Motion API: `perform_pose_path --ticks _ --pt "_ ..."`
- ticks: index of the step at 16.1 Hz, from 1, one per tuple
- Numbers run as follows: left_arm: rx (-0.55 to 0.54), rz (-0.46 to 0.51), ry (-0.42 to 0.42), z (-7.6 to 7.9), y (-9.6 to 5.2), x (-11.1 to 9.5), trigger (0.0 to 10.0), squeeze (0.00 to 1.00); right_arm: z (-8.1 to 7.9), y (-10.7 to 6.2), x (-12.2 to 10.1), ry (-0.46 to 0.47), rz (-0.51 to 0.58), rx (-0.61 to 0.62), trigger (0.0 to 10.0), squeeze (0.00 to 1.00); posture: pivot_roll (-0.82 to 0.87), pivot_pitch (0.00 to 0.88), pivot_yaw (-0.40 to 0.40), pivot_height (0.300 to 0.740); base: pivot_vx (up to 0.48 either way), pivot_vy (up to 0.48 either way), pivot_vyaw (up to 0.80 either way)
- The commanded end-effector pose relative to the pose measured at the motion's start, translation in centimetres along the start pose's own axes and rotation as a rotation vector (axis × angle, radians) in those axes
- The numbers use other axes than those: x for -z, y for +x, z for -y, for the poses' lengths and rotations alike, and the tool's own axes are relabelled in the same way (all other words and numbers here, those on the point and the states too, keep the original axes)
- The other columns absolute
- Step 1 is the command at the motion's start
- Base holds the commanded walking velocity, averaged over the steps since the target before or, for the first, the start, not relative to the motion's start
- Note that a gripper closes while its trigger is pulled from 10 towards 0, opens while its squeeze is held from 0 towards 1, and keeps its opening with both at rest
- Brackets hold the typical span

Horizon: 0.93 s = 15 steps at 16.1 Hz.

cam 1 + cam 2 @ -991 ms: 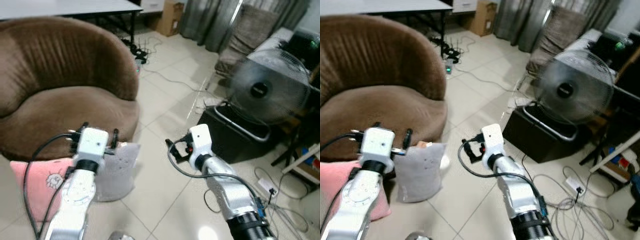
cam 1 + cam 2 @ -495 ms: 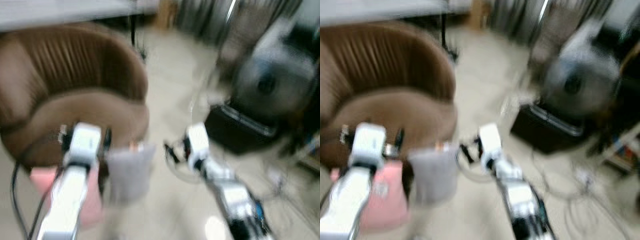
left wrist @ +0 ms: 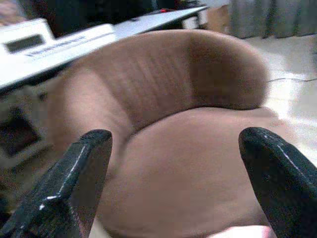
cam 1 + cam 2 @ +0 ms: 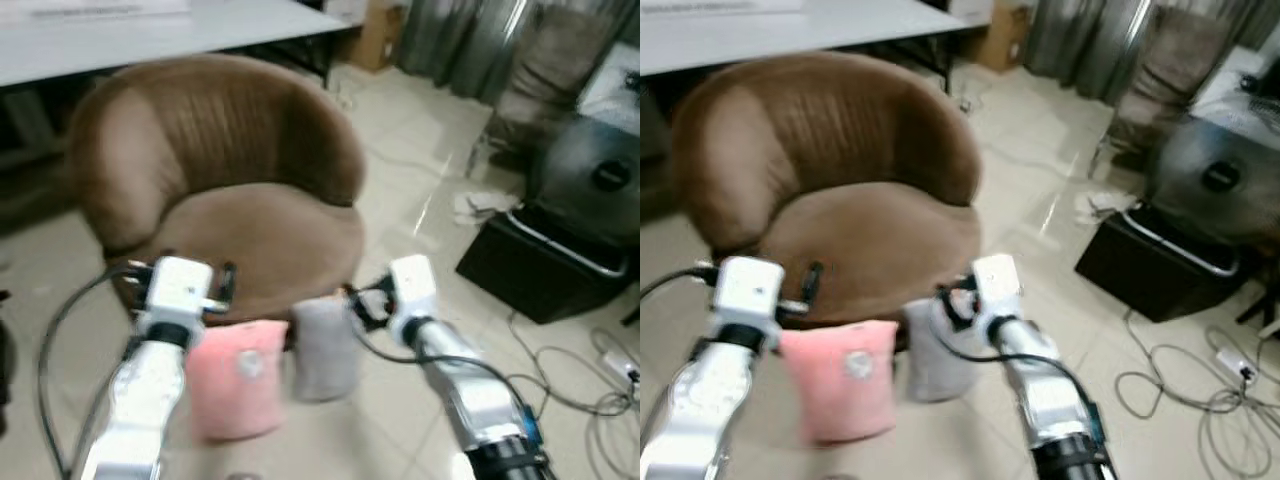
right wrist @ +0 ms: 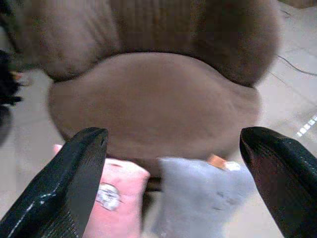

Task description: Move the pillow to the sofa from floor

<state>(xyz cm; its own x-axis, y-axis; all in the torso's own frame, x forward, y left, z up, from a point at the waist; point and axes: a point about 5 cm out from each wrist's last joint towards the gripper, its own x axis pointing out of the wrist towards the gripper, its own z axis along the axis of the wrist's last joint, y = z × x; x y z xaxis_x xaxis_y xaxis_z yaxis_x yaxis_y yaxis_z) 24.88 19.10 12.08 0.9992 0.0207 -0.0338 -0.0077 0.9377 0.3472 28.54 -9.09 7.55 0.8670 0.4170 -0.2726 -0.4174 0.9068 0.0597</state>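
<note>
Since 1.0 s ago the camera has been swung round, so the brown sofa [image 4: 235,215] is now seen left of centre in the upper half of the frame w/ the fan pushed to the right edge; the pillows are still on the floor at its foot.

Nearest, at lower left of the frame, the left gripper [image 4: 180,290] is held up in front of the sofa base, just above the pink pillow [image 4: 232,378]. In the left wrist view its fingers [image 3: 74,183] are seen wide apart w/ nothing between them, sofa seat beyond. At lower centre-right the right gripper [image 4: 365,305] is held close to the upper edge of the grey pillow [image 4: 322,347]; whether contact is made cannot be told. In the right wrist view its fingers [image 5: 69,183] are likewise spread apart, nothing clamped, both pillows seen below between them.

Both pillows are stood side by side on the tiled floor [image 4: 420,200], leaned at the sofa's front. A small printed motif is carried on the pink one; no writing can be read.

Farther right, a black box [image 4: 545,270] and a fan [image 4: 595,185] are seen; cables [image 4: 585,375] are strewn on the floor. Behind the sofa, a white table [image 4: 150,30], a cardboard box [image 4: 385,30] and curtains [image 4: 470,45] are seen. No brand or label is legible.
</note>
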Motion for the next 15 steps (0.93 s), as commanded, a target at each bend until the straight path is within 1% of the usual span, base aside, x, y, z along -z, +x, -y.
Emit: perform_pose_path --ticks 1,3,5,6,7,8,9,10,11,12,13,14,15 --pt "0.033 0.000 -0.018 1.0 0.1 0.0 10.0 0.00 1.5 -0.5 0.2 -0.026 -0.024 0.065 10.0 0.00 0.17 0.000 -0.075 0.740 0.000 0.405 0.00" --pt "0.042 0.000 -0.019 1.3 0.0 -0.1 10.0 0.00 1.8 -0.7 0.1 -0.017 -0.006 0.090 10.0 0.00 0.16 0.000 -0.061 0.740 0.000 0.411 0.00" --pt "0.057 0.008 0.000 1.7 0.1 -0.2 10.0 0.00 2.5 -0.9 0.2 -0.008 0.009 0.149 10.0 0.00 0.16 0.000 -0.052 0.740 0.000 0.369 0.00" --pt "0.074 0.025 0.011 1.8 0.5 -0.7 10.0 0.00 3.3 -1.2 1.4 -0.008 -0.067 0.197 10.0 0.00 0.16 0.000 -0.043 0.740 0.000 0.000 0.00" --pt "0.080 0.031 0.010 1.8 0.6 -0.9 10.0 0.00 3.6 -1.3 1.7 0.003 -0.080 0.212 10.0 0.00 0.16 0.000 -0.043 0.740 0.000 0.000 0.00" --pt "0.101 0.041 0.009 1.8 1.0 -1.3 10.0 0.00 4.0 -1.6 1.8 0.033 -0.066 0.240 10.0 0.00 0.12 0.000 0.023 0.740 0.000 0.000 0.00" --pt "0.119 0.043 0.006 1.8 1.4 -1.4 10.0 0.00 4.3 -2.0 1.7 0.023 -0.055 0.287 10.0 0.00 0.09 0.000 0.046 0.740 0.000 0.000 0.00" --pt "0.127 0.039 0.002 1.8 1.7 -1.3 10.0 0.00 4.6 -2.3 1.8 -0.006 -0.060 0.331 10.0 0.00 0.06 0.000 0.062 0.740 0.000 0.000 0.00" --pt "0.126 0.035 -0.003 2.0 2.1 -1.1 10.0 0.00 4.8 -2.9 2.0 -0.021 -0.069 0.362 10.0 0.00 0.04 0.000 0.074 0.740 0.000 0.000 0.00" --pt "0.124 0.016 -0.020 2.4 2.5 -0.6 10.0 0.00 5.2 -3.8 2.2 -0.053 -0.080 0.392 10.0 0.00 -0.02 0.000 0.083 0.740 0.000 0.000 0.00" --pt "0.118 0.007 -0.036 2.6 2.6 -0.4 10.0 0.00 5.5 -4.5 2.3 -0.068 -0.089 0.410 10.0 0.00 -0.04 0.000 0.074 0.740 0.000 -0.480 0.00" --pt "0.110 -0.005 -0.070 3.2 2.8 -0.1 10.0 0.00 6.0 -5.8 2.4 -0.097 -0.101 0.443 10.0 0.00 -0.06 0.000 0.052 0.740 0.000 -0.480 0.00" --pt "0.101 -0.008 -0.089 3.5 2.8 0.0 10.0 0.00 6.1 -6.6 2.2 -0.111 -0.103 0.457 10.0 0.00 -0.07 0.000 0.038 0.740 0.000 -0.480 0.00"
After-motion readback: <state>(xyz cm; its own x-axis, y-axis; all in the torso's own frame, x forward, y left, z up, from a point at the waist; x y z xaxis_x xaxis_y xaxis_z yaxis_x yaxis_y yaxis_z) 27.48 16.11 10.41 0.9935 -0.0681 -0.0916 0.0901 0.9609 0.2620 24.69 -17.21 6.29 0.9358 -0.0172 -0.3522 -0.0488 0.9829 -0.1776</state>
